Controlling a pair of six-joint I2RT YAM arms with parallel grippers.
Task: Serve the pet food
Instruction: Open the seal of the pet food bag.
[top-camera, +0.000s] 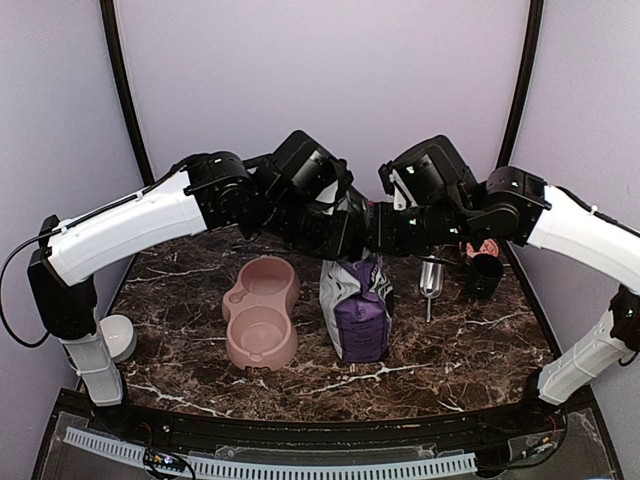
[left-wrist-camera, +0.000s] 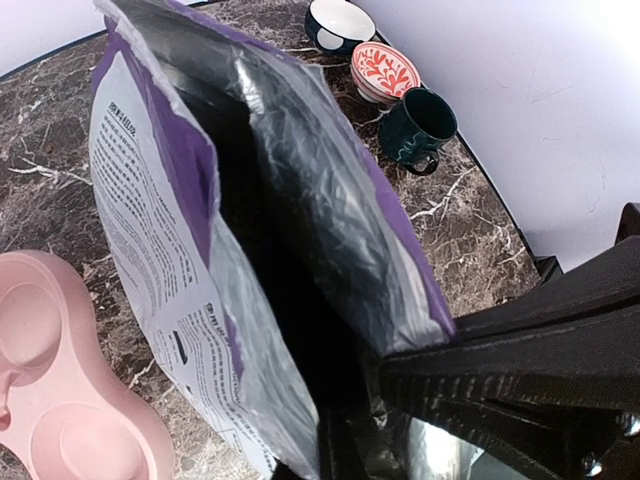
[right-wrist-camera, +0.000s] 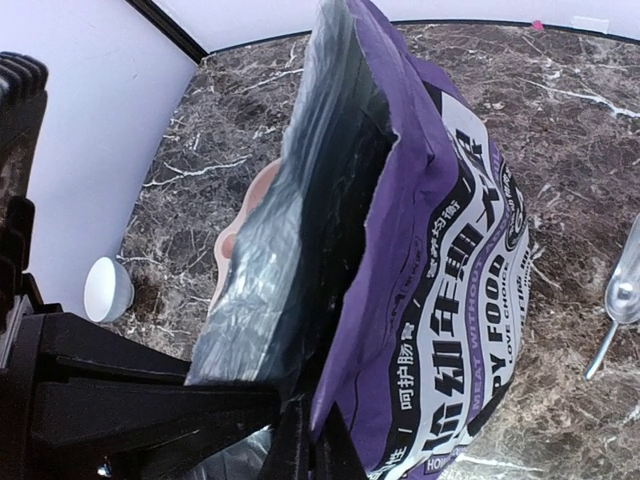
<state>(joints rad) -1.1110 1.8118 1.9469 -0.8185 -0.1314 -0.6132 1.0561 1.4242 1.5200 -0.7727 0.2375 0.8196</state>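
Note:
A purple-and-white printed bag (top-camera: 357, 310) stands upright in the middle of the table, its top pulled open. My left gripper (top-camera: 345, 248) is shut on the bag's top rim; in the left wrist view its tips (left-wrist-camera: 352, 432) pinch the edge of the bag (left-wrist-camera: 170, 250). From the other side my right gripper (top-camera: 374, 248) is shut on the rim, its tips (right-wrist-camera: 312, 432) nipping the purple wall of the bag (right-wrist-camera: 450, 250). The bag's inside is dark, so the pet food is hidden. A pink double bowl (top-camera: 262, 312) lies just left of the bag, both wells bare.
A metal scoop (top-camera: 431, 280) lies right of the bag. Further right are a dark green mug (top-camera: 486, 277) and a red-patterned bowl (left-wrist-camera: 385, 72), with a dark bowl (left-wrist-camera: 338, 22) behind it. A white bowl (top-camera: 118, 336) sits at the table's left edge.

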